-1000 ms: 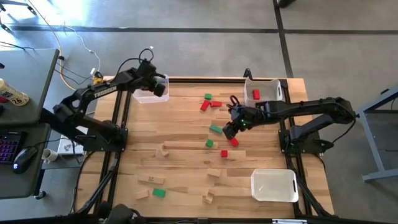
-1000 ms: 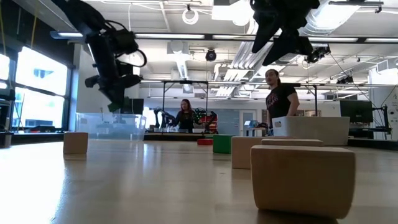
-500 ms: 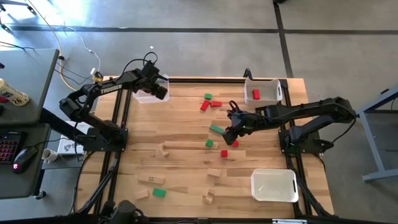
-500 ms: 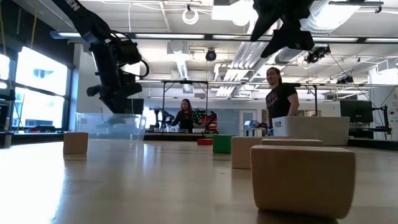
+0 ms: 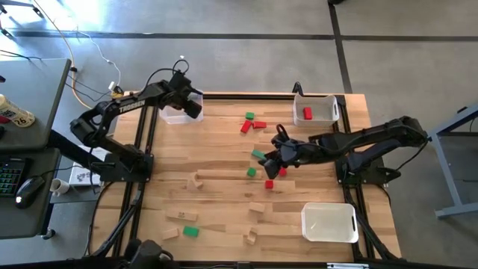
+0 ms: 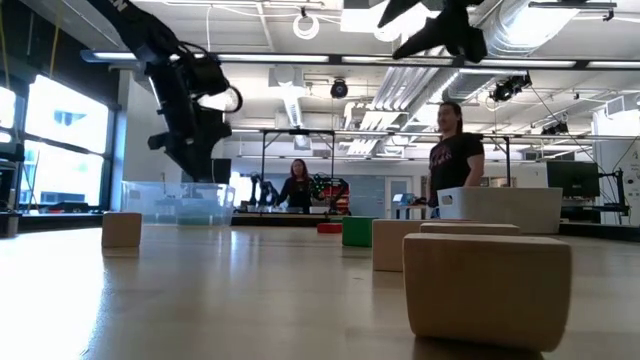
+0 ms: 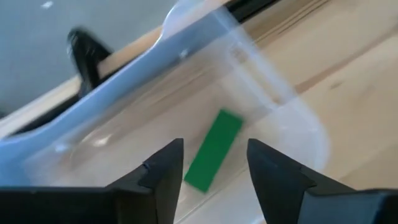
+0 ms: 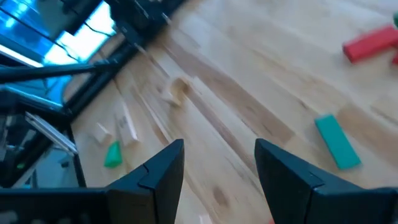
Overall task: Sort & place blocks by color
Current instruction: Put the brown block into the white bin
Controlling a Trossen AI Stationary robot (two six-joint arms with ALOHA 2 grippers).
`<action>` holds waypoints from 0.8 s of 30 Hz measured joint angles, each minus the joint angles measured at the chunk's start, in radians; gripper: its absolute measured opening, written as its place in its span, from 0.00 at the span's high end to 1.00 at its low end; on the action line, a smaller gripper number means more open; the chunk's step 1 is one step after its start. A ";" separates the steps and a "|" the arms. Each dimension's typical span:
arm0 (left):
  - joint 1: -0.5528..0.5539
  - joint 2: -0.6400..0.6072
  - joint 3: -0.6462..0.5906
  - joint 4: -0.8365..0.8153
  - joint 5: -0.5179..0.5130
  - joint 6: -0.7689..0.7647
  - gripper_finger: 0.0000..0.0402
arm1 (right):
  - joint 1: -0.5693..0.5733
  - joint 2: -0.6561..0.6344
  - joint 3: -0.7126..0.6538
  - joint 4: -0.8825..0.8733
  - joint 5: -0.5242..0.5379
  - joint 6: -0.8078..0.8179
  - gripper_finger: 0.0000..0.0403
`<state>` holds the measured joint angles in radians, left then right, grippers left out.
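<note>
1. The left gripper (image 5: 192, 109) hangs over the clear bin (image 5: 173, 116) at the table's (image 5: 216, 194) eleven o'clock corner, fingers apart and empty; in the left wrist view a green bar (image 7: 214, 150) lies flat on the bin's floor between the fingers (image 7: 163, 171), touching neither.
2. The right gripper (image 5: 269, 162) hovers near the table's centre, jaws parted, holding nothing; a green bar (image 5: 259, 155) lies just beside it, and red cubes (image 5: 269, 183) at its five o'clock.
3. Red and green blocks (image 5: 250, 123) cluster toward twelve o'clock; plain wood pieces (image 5: 256, 208) scatter toward six o'clock, with one green block (image 5: 190, 231) at seven.
4. The white bin (image 5: 317, 110) at one o'clock holds a red block (image 5: 307, 113); the bin (image 5: 328, 223) at five o'clock sits near the edge; bare wood lies open around nine o'clock.
</note>
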<state>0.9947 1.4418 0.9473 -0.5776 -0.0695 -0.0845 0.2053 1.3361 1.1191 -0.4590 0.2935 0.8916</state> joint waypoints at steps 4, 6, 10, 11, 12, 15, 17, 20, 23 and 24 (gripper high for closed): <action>-0.004 -0.014 0.076 -0.042 0.077 0.030 0.58 | 0.019 0.000 0.000 0.085 0.050 -0.061 0.55; -0.010 -0.023 0.112 -0.059 0.108 0.035 0.58 | 0.025 0.000 0.000 0.132 0.073 -0.096 0.55; -0.033 -0.050 0.166 -0.100 0.179 0.035 0.58 | 0.027 0.000 0.000 0.234 0.091 -0.164 0.55; -0.042 -0.060 0.171 -0.104 0.199 0.035 0.58 | 0.027 0.000 0.000 0.258 0.091 -0.181 0.55; -0.053 -0.073 0.172 -0.108 0.218 0.034 0.58 | 0.027 0.000 0.000 0.283 0.092 -0.199 0.55; -0.092 -0.113 0.172 -0.126 0.261 0.035 0.58 | 0.027 0.000 0.000 0.360 0.091 -0.253 0.55; -0.124 -0.140 0.172 -0.144 0.272 0.030 0.58 | 0.027 0.000 0.000 0.405 0.091 -0.274 0.55; -0.182 -0.179 0.172 -0.165 0.272 0.017 0.58 | 0.034 0.000 0.000 0.440 0.091 -0.297 0.55; -0.241 -0.215 0.172 -0.191 0.272 0.009 0.58 | 0.047 0.000 0.000 0.440 0.091 -0.298 0.55; -0.261 -0.226 0.172 -0.198 0.273 0.009 0.58 | 0.052 0.000 0.000 0.440 0.091 -0.298 0.55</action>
<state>0.7336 1.2154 1.1191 -0.7756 0.2031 -0.0757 0.2574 1.3361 1.1191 -0.0189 0.3843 0.5936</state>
